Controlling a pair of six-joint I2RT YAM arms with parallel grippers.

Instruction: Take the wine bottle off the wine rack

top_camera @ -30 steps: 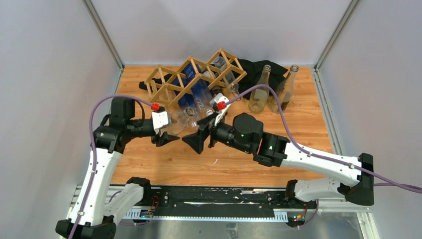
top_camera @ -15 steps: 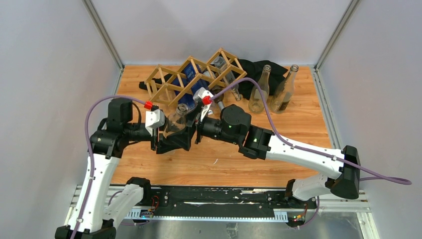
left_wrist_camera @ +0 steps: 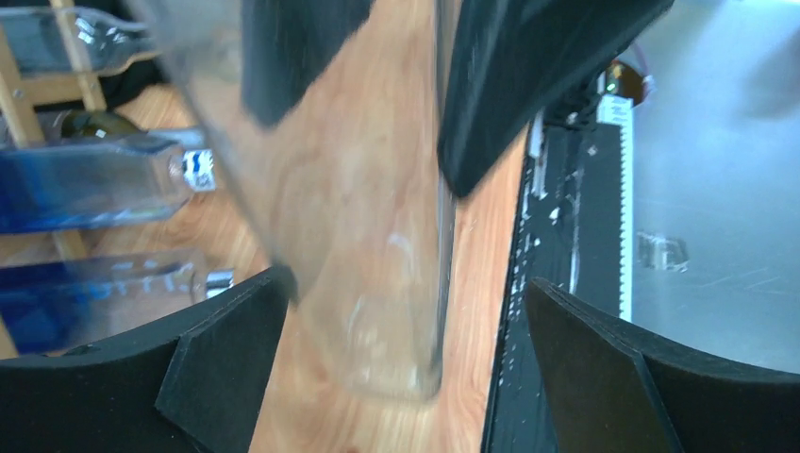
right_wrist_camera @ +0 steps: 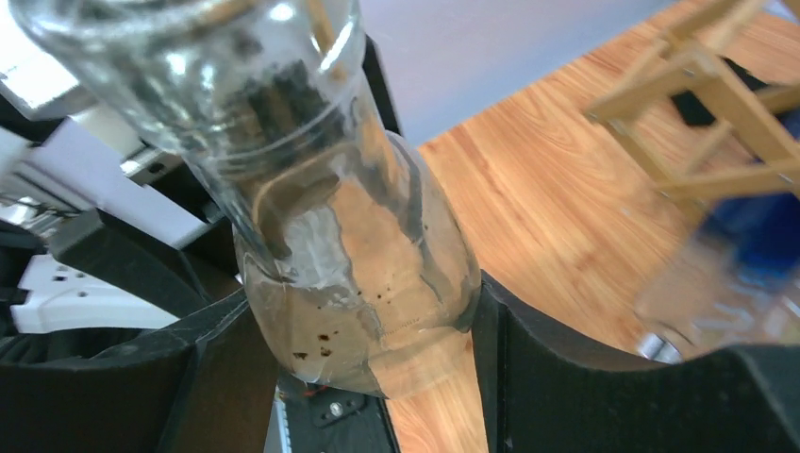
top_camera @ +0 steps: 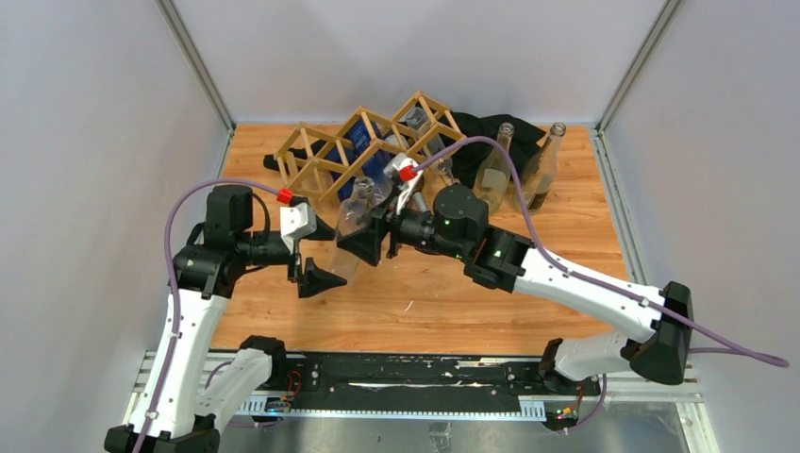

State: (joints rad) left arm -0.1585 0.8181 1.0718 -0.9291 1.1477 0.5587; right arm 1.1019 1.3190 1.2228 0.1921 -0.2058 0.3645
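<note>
Firmly closed on the wine bottle [top_camera: 352, 225], the right tool [right_wrist_camera: 363, 330], with one black finger pressed on each side of the clear glass body. Held tilted above the surface [top_camera: 377, 311], mouth toward the far side, base toward the near edge. Fully out of the wine rack [top_camera: 325, 165], just in front of its near slats and, as far as visible, not touching them. Brown specks and a thin cloudy film inside the glass close to the grip.

Spread wide apart and gripping nothing, the fingers of the left tool [left_wrist_camera: 408, 293], with the base of the bottle hanging between them. Very near the finger on the left of that wrist view; contact impossible to judge because of blur.

Behind, lying in the cells of the rack, two blue bottles [left_wrist_camera: 94, 179] with necks toward the near side, plus one clear bottle [top_camera: 422, 132] in the right cell. Farther right, standing upright on the wood, two more empty bottles [top_camera: 491, 175], just beside a black cloth [top_camera: 476, 132].
</note>
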